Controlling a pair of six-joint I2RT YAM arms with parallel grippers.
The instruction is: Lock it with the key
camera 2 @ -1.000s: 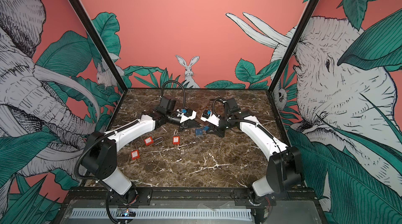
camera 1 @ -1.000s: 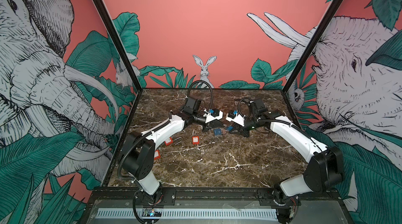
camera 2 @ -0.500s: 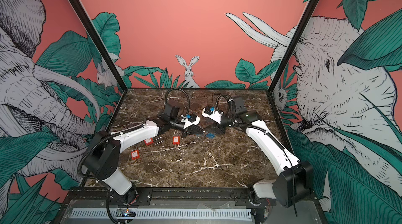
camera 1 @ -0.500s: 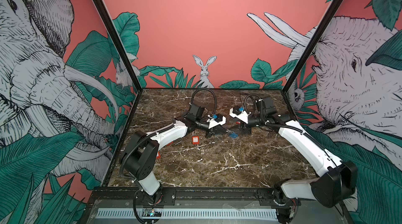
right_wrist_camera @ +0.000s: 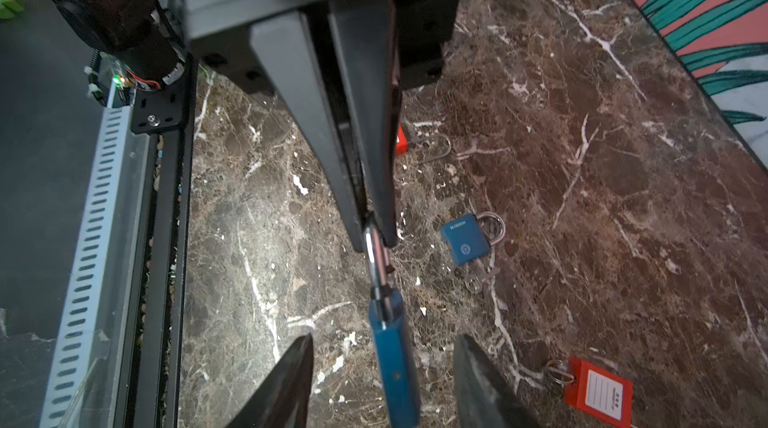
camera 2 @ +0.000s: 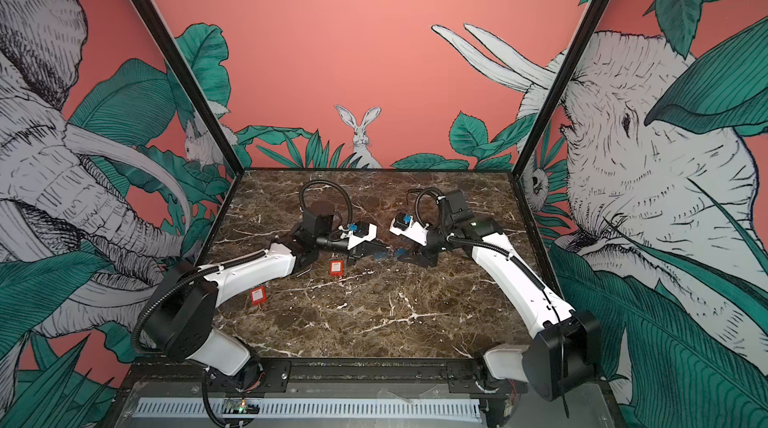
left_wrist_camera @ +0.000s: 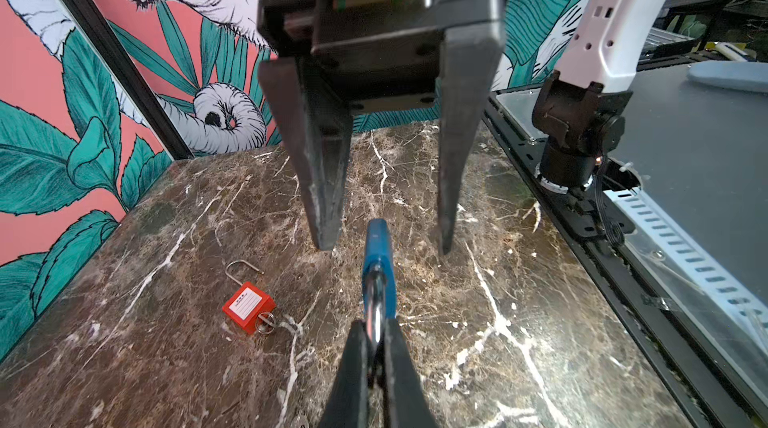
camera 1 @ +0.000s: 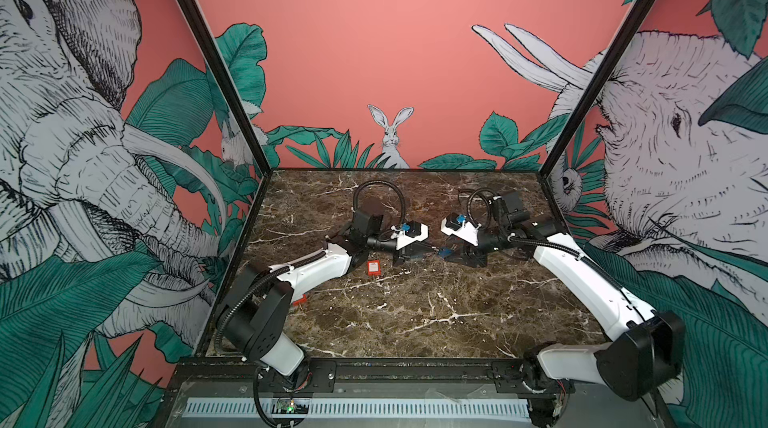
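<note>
A red padlock (camera 2: 336, 268) and a second red padlock (camera 2: 258, 295) are laid apart on a marble table (camera 2: 374, 322).

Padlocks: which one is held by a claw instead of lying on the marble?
The blue padlock pinched by its steel shackle in the shut left claw. The second blue padlock and the red padlocks lie on the marble tabletop.

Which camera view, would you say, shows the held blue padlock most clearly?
The left wrist view: the blue padlock appears whole, edge-on, its shackle pinched in the left gripper, body between the right gripper's open jaws. The right wrist view cuts off its body; both top views show a blue speck.
</note>
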